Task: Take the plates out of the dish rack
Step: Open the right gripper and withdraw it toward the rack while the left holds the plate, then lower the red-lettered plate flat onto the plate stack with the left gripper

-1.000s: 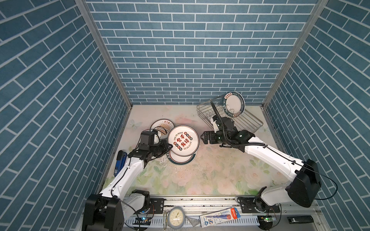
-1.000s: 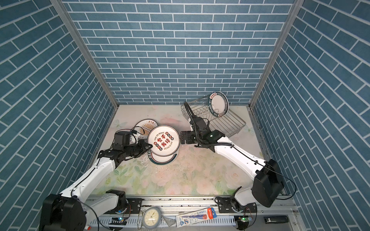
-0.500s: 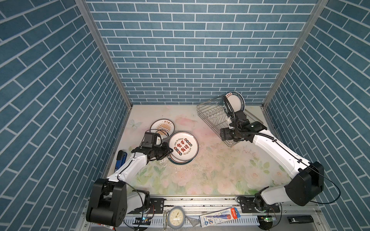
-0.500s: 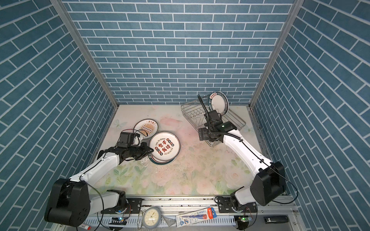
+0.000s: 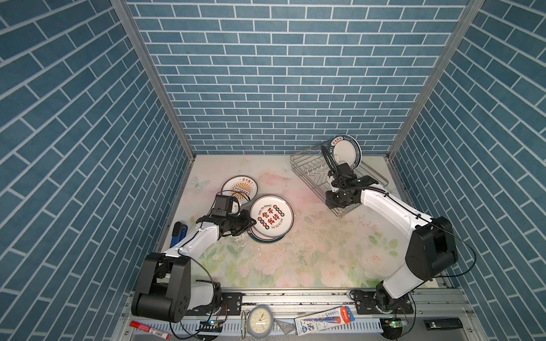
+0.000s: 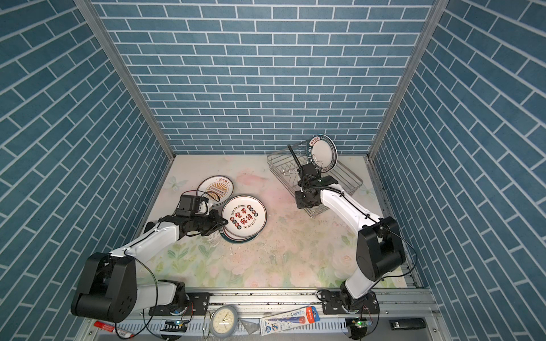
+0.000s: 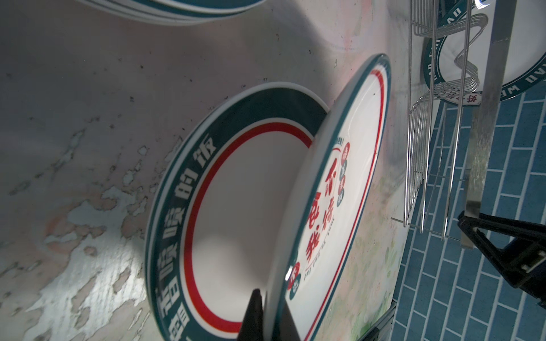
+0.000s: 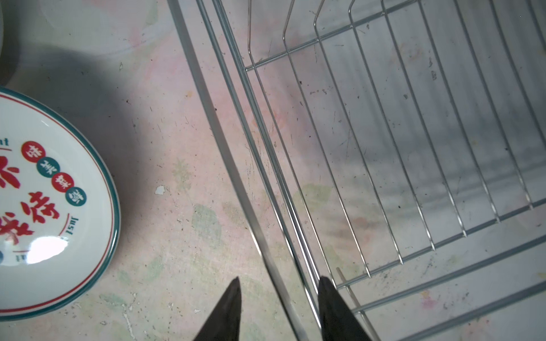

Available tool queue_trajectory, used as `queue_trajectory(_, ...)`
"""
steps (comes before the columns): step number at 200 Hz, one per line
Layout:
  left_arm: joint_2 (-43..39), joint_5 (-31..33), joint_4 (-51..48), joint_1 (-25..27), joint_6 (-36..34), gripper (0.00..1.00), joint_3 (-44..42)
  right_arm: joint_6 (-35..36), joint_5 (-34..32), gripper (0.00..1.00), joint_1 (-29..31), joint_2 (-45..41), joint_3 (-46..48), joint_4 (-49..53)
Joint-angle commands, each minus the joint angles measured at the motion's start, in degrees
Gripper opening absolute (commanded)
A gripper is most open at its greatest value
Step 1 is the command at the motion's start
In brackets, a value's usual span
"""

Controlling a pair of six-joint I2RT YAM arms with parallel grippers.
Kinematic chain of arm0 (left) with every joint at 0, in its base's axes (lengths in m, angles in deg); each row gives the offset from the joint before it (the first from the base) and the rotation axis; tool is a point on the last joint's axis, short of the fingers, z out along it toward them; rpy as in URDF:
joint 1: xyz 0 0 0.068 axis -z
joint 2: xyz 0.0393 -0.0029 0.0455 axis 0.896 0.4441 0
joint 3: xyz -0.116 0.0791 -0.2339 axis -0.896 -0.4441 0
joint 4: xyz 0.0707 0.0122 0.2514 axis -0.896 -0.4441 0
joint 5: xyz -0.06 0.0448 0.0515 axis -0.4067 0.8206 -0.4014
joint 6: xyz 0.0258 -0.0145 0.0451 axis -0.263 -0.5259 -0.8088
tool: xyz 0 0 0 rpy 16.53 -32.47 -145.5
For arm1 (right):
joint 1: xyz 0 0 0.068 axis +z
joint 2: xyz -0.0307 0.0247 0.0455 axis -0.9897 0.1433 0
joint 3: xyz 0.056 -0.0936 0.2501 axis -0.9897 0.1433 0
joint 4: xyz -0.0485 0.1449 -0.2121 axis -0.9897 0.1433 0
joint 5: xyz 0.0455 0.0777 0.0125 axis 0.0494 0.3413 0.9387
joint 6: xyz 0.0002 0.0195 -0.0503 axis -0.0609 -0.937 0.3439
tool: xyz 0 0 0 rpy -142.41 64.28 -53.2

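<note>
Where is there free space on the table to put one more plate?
Free: the mat between stack and rack, and its wide front part. Crowded: around the stack, where the left hand holds the top plate.

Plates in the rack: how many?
1 shows: a green-rimmed plate standing on edge at the far end of the rack. A second may be hidden right behind it.
</note>
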Motion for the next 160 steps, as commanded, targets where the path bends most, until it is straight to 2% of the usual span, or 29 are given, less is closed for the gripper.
queue_trajectory(1,0.7,2.1,-1.5,-0.6,-2.5,0.0,-1.4,0.4,0.8,0.4,-0.5,0.2,-0.6,-0.8)
queue_trajectory(21,0.4,2.3,-1.8,-1.1,-3.0,0.0,-2.0,0.3,1.2,0.34,-0.5,0.3,0.6,-1.0)
queue_trajectory(33,0.4,2.2,-1.7,-1.2,-3.0,0.0,-2.4,0.2,1.5,0.26,-0.5,0.3,1.6,-1.3)
queue_trajectory(57,0.6,2.0,-1.3,-1.3,-3.0,0.0,-3.0,-0.3,1.7,0.2,-0.5,-0.6,4.0,-2.4)
queue_trajectory(76,0.8,1.8,-1.0,-1.3,-3.1,0.0,-3.5,-1.1,2.6,0.0,-0.5,-0.9,5.6,-2.9)
queue_trajectory(160,2.0,1.6,0.0,-1.3,-3.1,0.0,-3.8,-4.4,3.7,0.0,0.3,-4.8,13.8,-4.8)
